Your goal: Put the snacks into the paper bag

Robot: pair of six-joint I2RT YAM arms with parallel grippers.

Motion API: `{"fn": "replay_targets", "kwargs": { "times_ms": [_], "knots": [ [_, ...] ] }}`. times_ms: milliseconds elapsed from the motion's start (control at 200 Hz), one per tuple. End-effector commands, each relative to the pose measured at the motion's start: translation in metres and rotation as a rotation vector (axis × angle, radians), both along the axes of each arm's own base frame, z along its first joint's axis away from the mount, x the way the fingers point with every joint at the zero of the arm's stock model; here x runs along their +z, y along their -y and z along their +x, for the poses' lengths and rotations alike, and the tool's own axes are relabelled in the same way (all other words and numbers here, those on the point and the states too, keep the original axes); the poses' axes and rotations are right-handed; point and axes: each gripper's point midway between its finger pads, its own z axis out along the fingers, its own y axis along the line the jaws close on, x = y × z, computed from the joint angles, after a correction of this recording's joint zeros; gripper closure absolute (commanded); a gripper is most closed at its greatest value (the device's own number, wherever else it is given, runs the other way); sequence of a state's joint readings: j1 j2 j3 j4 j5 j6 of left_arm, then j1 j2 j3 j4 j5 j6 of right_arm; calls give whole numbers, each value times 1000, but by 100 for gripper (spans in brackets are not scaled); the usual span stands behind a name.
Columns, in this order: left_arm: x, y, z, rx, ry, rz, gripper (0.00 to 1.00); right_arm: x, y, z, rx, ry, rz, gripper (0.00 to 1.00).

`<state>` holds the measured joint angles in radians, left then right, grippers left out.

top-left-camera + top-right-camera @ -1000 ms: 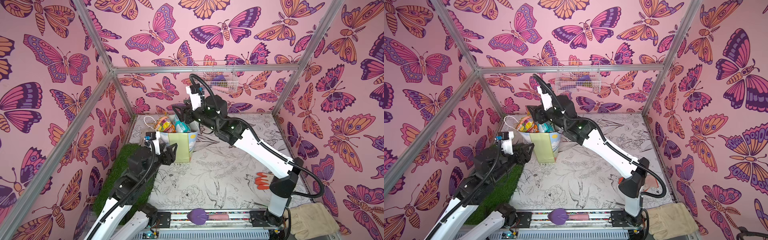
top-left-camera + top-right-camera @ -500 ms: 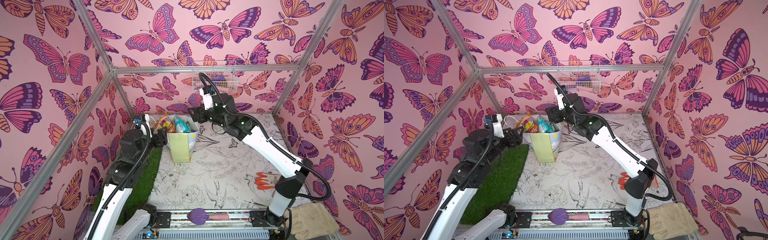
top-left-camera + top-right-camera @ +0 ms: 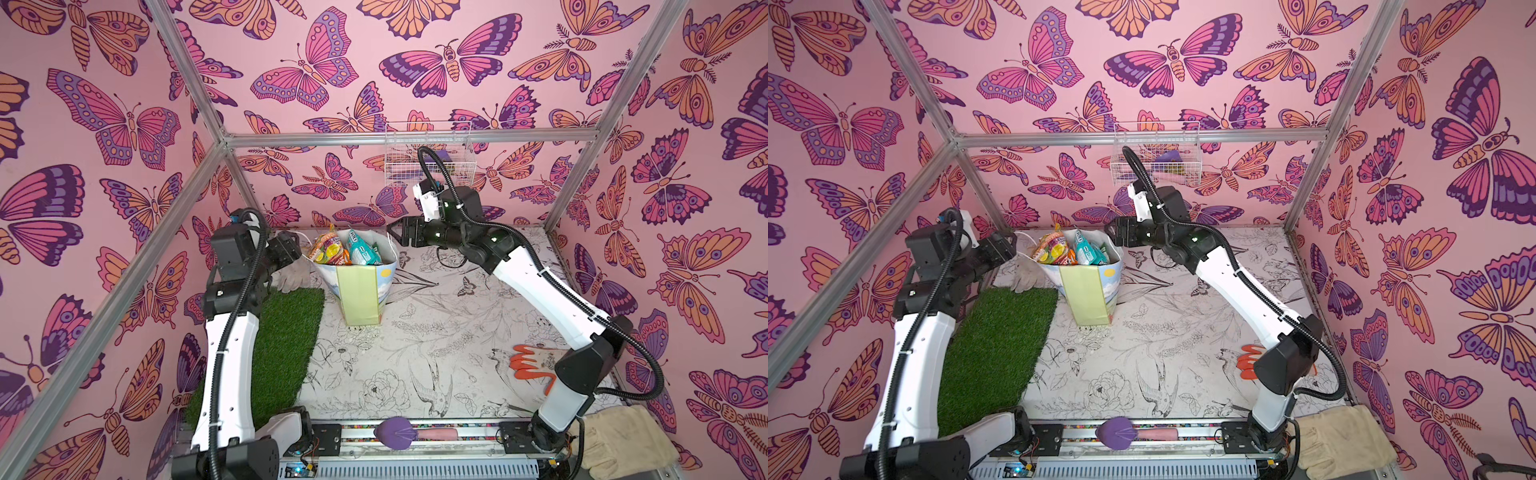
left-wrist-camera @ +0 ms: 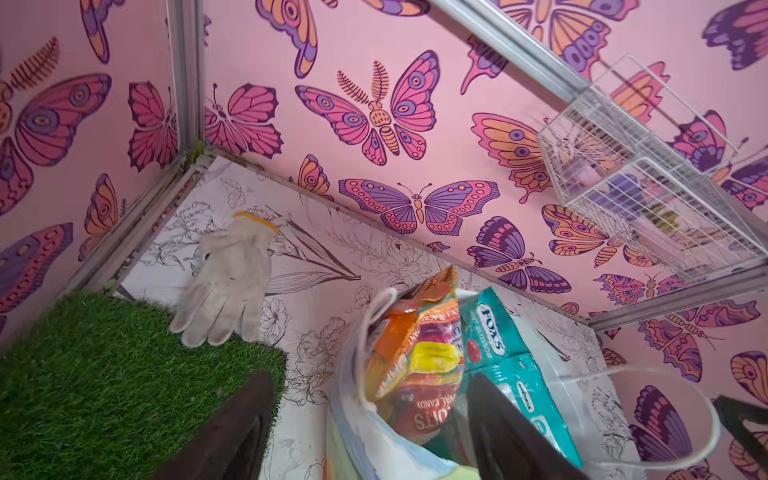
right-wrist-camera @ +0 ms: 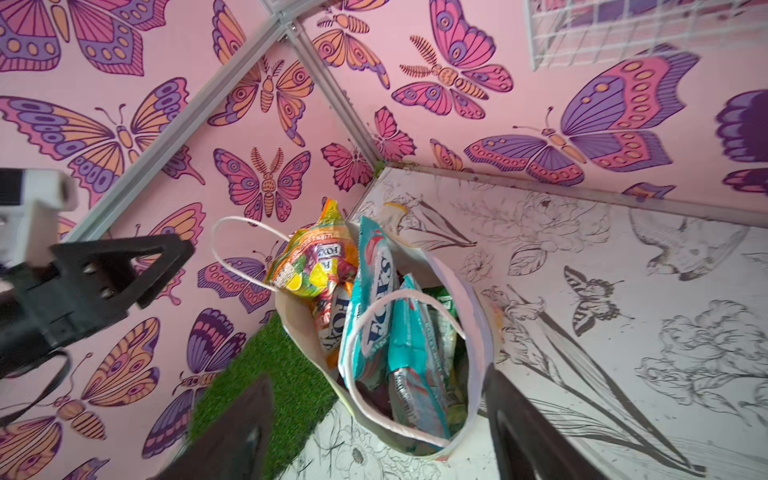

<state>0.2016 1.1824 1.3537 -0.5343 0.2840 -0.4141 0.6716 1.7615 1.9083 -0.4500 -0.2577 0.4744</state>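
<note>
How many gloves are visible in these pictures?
3. A grey-white glove lies at the grass mat's far edge; an orange glove lies on the table, partly behind the right arm; a cream glove lies beyond the table's near right corner. More may hide behind the arms.

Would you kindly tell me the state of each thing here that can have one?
Paper bag: upright, open, full of snacks.
Orange Fox's bag: pokes above the rim.
Left gripper: open, empty.
Right gripper: open, empty.
White glove: flat, touching grass mat.
Orange glove: flat, partly behind right arm.
</note>
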Motion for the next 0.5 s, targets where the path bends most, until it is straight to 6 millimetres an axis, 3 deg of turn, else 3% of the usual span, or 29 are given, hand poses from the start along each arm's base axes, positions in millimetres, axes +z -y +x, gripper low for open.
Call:
{"fn": "replay_targets", "kwargs": {
  "times_ms": [0,170,371,491],
  "knots": [
    [11,6,14,-82,45,-132,26,0,-14,-2,74,-46,69,22],
    [11,12,21,-123,59,-178,33,-9,-25,3,118,-107,122,26],
    [2,22,20,-170,44,-230,59,-13,-42,4,176,-156,187,31],
    [4,29,17,-203,61,-254,64,-5,-45,8,179,-141,218,37]
  ]
}}
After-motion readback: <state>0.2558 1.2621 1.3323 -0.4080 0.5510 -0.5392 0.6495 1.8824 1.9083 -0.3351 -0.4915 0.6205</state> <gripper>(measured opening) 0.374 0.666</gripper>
